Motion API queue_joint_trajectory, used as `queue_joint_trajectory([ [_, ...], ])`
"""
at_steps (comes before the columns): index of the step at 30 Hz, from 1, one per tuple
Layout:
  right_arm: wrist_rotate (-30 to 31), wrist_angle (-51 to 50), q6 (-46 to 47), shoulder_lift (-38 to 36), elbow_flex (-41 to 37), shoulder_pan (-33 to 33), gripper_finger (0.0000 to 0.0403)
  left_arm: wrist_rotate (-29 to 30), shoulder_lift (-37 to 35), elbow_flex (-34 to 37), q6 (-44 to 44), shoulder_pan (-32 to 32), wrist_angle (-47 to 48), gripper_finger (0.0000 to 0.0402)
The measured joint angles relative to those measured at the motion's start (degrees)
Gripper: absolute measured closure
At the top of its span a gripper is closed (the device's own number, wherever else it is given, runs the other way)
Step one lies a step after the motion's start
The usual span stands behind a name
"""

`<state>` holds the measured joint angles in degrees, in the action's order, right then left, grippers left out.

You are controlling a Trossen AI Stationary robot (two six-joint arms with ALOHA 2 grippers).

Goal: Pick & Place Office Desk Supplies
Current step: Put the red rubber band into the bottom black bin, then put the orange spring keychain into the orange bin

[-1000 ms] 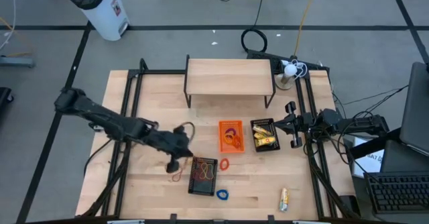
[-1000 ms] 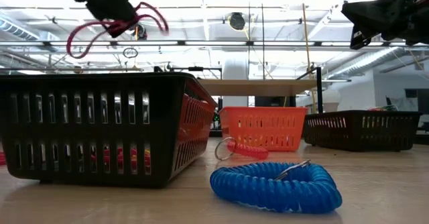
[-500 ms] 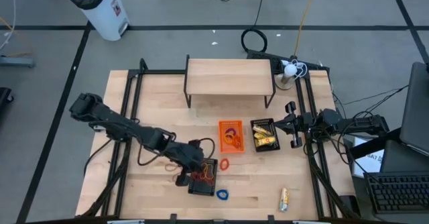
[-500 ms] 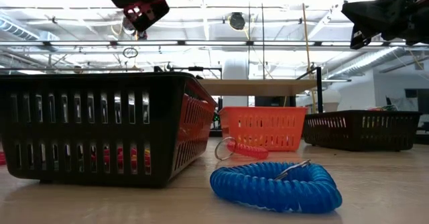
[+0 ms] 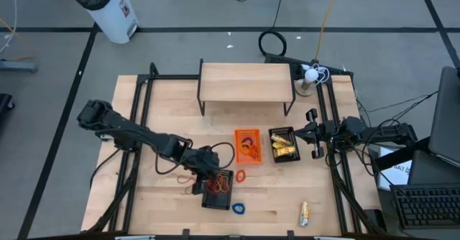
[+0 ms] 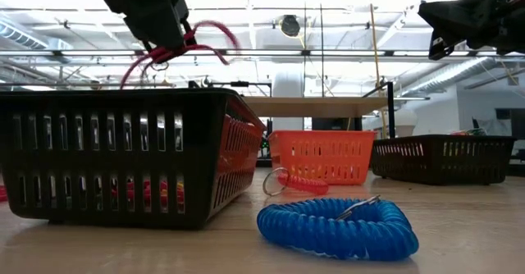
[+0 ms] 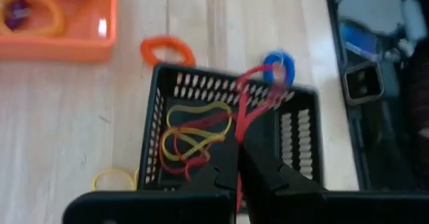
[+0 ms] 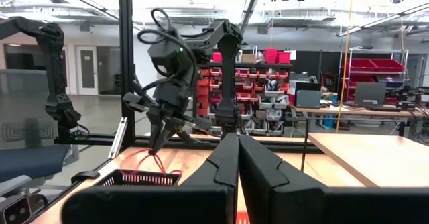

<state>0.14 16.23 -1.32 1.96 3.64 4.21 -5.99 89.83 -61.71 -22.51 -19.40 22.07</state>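
My left gripper (image 5: 208, 174) (image 6: 166, 43) hovers over the near black basket (image 5: 218, 190) (image 7: 228, 133), shut on a red rubber band (image 6: 209, 34) (image 7: 249, 100). Yellow and red bands (image 7: 191, 133) lie on that basket's floor. An orange coil ring (image 7: 167, 49) and a blue coil ring (image 6: 336, 229) (image 7: 278, 63) lie on the table beside it, and a yellow band (image 7: 114, 178) lies by its other side. My right gripper (image 5: 314, 134) (image 8: 238, 160) waits, shut, at the table's right edge. My left gripper pinches the red rubber band between its two shut fingers (image 7: 224, 163), coming from above and pointing down. The band (image 7: 240, 133) is lifted clear. One loop (image 6: 217, 32) sticks out sideways, and a strand (image 6: 131, 73) hangs slack toward the basket's rim.
An orange basket (image 5: 248, 145) and a second black basket with yellow packets (image 5: 284, 145) stand mid-table. A wooden shelf (image 5: 246, 82) sits at the far side. A yellow packet (image 5: 304, 213) lies near the front edge. Metal frames run along both table sides.
My left gripper carried the red rubber band toward the table's right until it stood over the near black basket, then came down a little. The band's loops swung about and now hang closer to the basket's rim.
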Motion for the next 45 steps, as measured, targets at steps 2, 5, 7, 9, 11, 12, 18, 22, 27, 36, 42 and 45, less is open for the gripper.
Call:
queue_joint_trajectory([
  [2, 0.0, 0.0, 0.0, 0.0, 0.0, 0.02, 0.0399, -0.8, 0.54, 0.01, 0.58, -0.06, -0.35, 0.0395],
  [5, 0.01, 0.02, 0.0, 0.0, 0.0, 0.01, 0.0399, -1.58, 0.87, 0.02, 0.78, -0.09, 0.04, 0.0394],
  [7, 0.0, -0.03, 0.01, 0.0, 0.0, 0.01, 0.0399, -1.6, 0.87, 0.02, 0.99, -0.11, -0.35, 0.0389],
  [9, 0.0, 0.05, 0.0, -0.02, 0.0, 0.0, 0.0399, -1.68, 0.85, 0.01, 1.56, -0.09, -0.57, 0.0375],
  [11, 0.0, 0.02, 0.0, -0.02, 0.0, 0.02, 0.0399, -2.29, 0.85, 0.02, 2.03, -0.07, -0.65, 0.0356],
  [12, 0.0, 0.02, 0.0, -0.02, 0.0, 0.02, 0.0399, -2.63, 0.85, 0.01, 2.07, -0.07, -0.89, 0.0345],
  [18, 0.0, 0.02, 0.0, -0.02, 0.0, 0.0, 0.0399, -3.48, 0.64, 0.02, 2.23, -0.09, -0.86, 0.0261],
  [22, 0.0, 0.01, 0.01, -0.01, 0.0, 0.01, 0.0399, -3.57, -0.86, 0.02, 2.3, 0.2, -1.33, 0.0207],
  [27, -0.16, 0.0, 0.2, -0.02, 0.0, 0.0, 0.0399, -3.56, -3.28, 0.02, 2.26, 0.22, -1.16, 0.0164],
  [36, -0.18, -0.04, 0.22, -0.02, 0.0, 0.02, 0.0399, 21.61, -20.39, 0.79, 9.2, -0.93, 9.18, 0.0212],
  [42, -0.18, -0.05, 0.1, 0.0, 0.0, 0.0, 0.0399, 29.63, -39.03, 7.88, 16.52, -0.54, 8.4, 0.0314],
  [45, -0.08, 0.24, 0.0, 0.0, 0.0, 0.01, 0.0399, 31.3, -47.59, 15.19, 17.47, 3.01, 1.38, 0.0377],
])
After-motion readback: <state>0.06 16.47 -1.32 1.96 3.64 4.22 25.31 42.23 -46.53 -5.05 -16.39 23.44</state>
